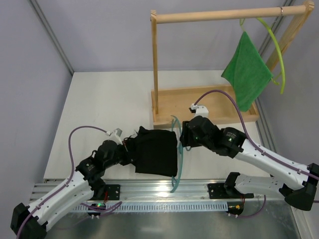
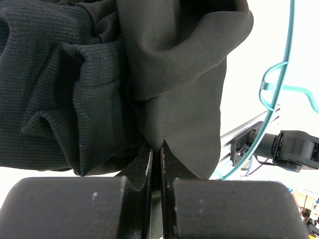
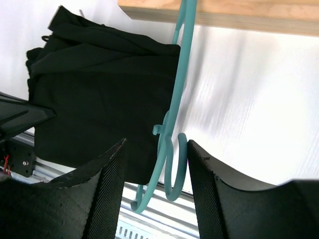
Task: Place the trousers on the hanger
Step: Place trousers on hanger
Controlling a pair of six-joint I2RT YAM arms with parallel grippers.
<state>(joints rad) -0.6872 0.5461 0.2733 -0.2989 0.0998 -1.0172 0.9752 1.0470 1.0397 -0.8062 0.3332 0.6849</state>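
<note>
The black trousers [image 1: 157,152] lie bunched on the white table between the two arms. My left gripper [image 1: 133,147] is at their left edge. In the left wrist view it [image 2: 156,148] is shut on a fold of the trousers [image 2: 124,74]. The teal hanger [image 1: 176,159] stands on edge along the trousers' right side. My right gripper [image 1: 182,139] is at its upper part. In the right wrist view this gripper [image 3: 155,144] is open around the hanger's hook [image 3: 174,169], which touches the right finger [image 3: 209,184]. The trousers [image 3: 99,99] lie beyond it.
A wooden rack with a top rail [image 1: 219,16] and a base tray [image 1: 209,107] stands behind the right arm. A green cloth [image 1: 247,74] hangs there on a yellow-green hanger [image 1: 276,45]. An aluminium rail [image 1: 149,186] runs along the near table edge.
</note>
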